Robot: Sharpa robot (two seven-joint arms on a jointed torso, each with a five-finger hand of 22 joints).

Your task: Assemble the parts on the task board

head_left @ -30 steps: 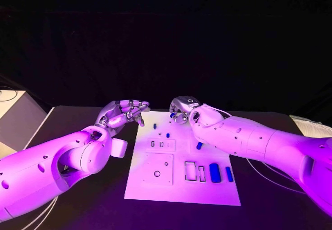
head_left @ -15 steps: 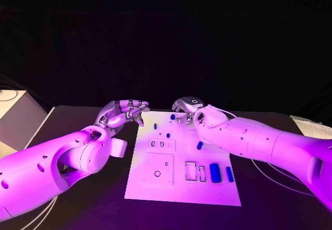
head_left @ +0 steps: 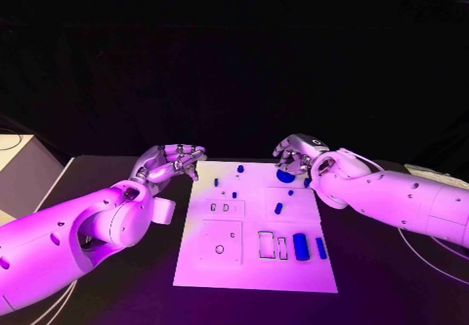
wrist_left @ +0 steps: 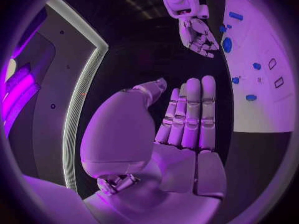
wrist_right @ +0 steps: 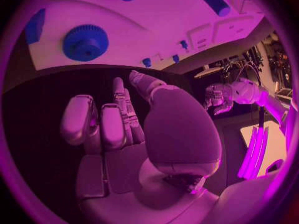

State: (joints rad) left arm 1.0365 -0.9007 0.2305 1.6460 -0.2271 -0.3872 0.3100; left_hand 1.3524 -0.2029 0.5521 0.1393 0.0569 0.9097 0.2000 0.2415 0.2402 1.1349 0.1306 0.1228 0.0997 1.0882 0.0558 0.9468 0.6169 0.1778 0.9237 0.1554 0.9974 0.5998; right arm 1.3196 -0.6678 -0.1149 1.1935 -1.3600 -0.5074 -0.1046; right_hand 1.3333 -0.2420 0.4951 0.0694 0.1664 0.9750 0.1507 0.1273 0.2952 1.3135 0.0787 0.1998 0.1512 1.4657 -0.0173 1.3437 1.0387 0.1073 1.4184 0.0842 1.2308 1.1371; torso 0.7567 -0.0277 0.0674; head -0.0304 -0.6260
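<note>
The white task board [head_left: 254, 271] lies in the middle of the black table. A blue gear [head_left: 284, 176] rests near its far right corner, with a small blue peg [head_left: 240, 168] to its left. Two long blue parts [head_left: 301, 246] lie in the near right area, and small blue pegs [head_left: 278, 208] stand mid-board. My right hand [head_left: 298, 153] hovers just beyond the gear, fingers loosely bent and holding nothing; the right wrist view shows the gear [wrist_right: 85, 42] ahead of its fingertips. My left hand [head_left: 172, 162] hangs at the board's far left corner, with empty, loosely bent fingers [wrist_left: 190, 114].
A pale cabinet [head_left: 19, 169] stands at the table's left side. White cables [head_left: 430, 254] trail over the table on the right. The left wrist view shows a light strip [wrist_left: 77, 114] along the table edge.
My right hand has moved right, off the board's far edge, and the blue gear it covered now shows in part. The left hand has barely moved. The view itself shifted a little.
</note>
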